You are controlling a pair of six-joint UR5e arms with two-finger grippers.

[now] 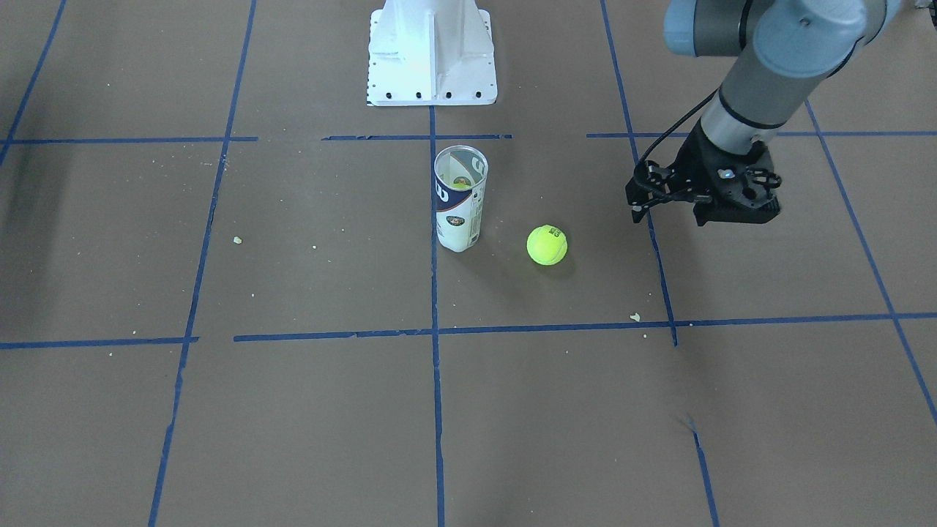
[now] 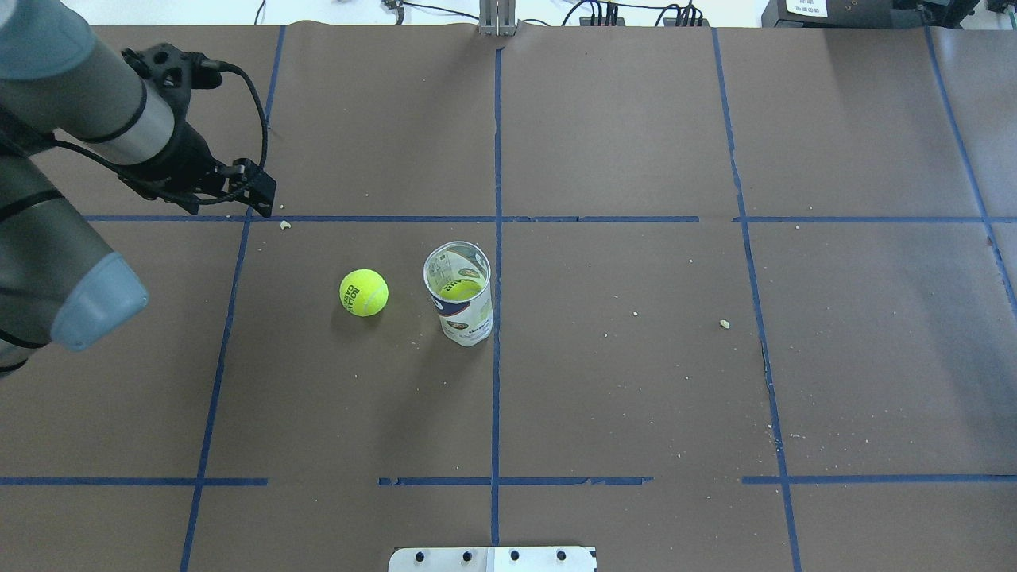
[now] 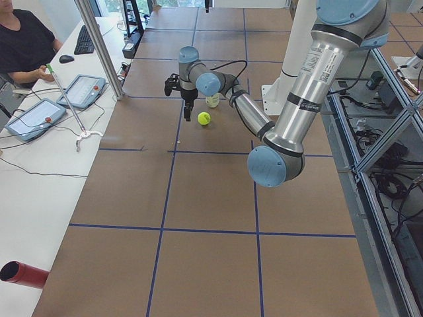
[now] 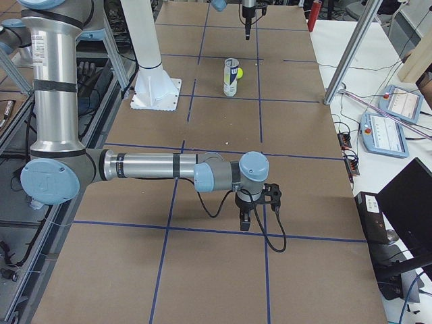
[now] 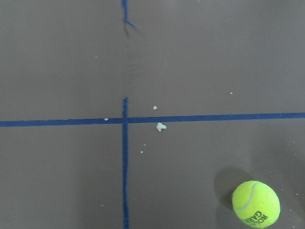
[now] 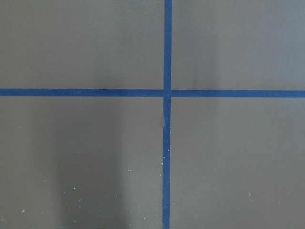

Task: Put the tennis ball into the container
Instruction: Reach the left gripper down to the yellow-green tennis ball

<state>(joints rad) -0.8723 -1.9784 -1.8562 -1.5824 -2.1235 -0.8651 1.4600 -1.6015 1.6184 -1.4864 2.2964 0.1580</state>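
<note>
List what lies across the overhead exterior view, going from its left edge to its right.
left pincer → tennis ball → container → pale crumb

The left arm (image 3: 291,99) was extended, the left pincer (image 3: 188,113) pointing straight down. The right arm (image 4: 148,165) lay low, the right pincer (image 4: 244,221) likewise downward. Finger spacing was indiscernible.

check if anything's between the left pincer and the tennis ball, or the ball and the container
Nothing visible. Only bare paper and a small crumb lie between the left pincer and the tennis ball; bare paper separates the ball from the open-topped container.
</note>
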